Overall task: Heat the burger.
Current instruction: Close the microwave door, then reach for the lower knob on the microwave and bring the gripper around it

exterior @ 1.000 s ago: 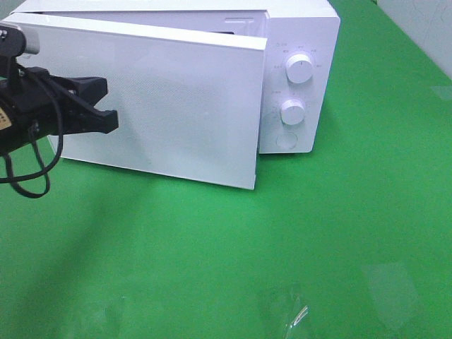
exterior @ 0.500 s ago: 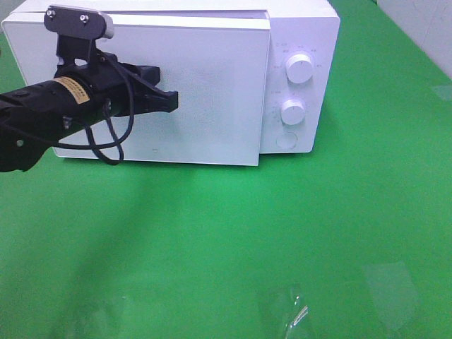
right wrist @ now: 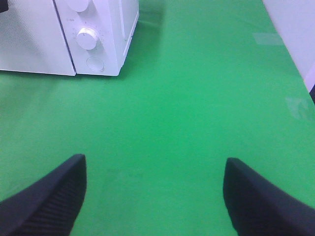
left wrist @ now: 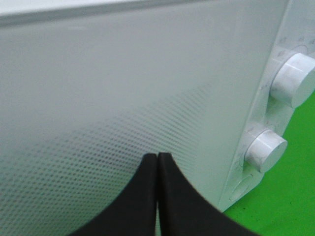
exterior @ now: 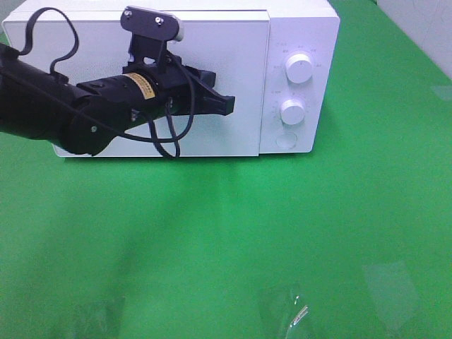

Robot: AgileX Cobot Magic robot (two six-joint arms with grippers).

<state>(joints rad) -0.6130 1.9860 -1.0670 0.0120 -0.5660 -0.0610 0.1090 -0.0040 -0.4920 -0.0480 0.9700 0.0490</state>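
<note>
Door [exterior: 240, 63] swung from half open to flush against the white microwave [exterior: 300, 28] as the left arm swept in across it. Burger isn't visible anywhere, presumably behind that door, can't confirm. Risk: if the latch hasn't caught, the door could pop back open, or the tips could skid on the smooth panel into the lower knob [exterior: 292, 111]. Left gripper [exterior: 227, 107] is clenched and empty, tips seemingly pressed against the door. Right gripper [right wrist: 152, 196] hangs spread wide, holding nothing.
</note>
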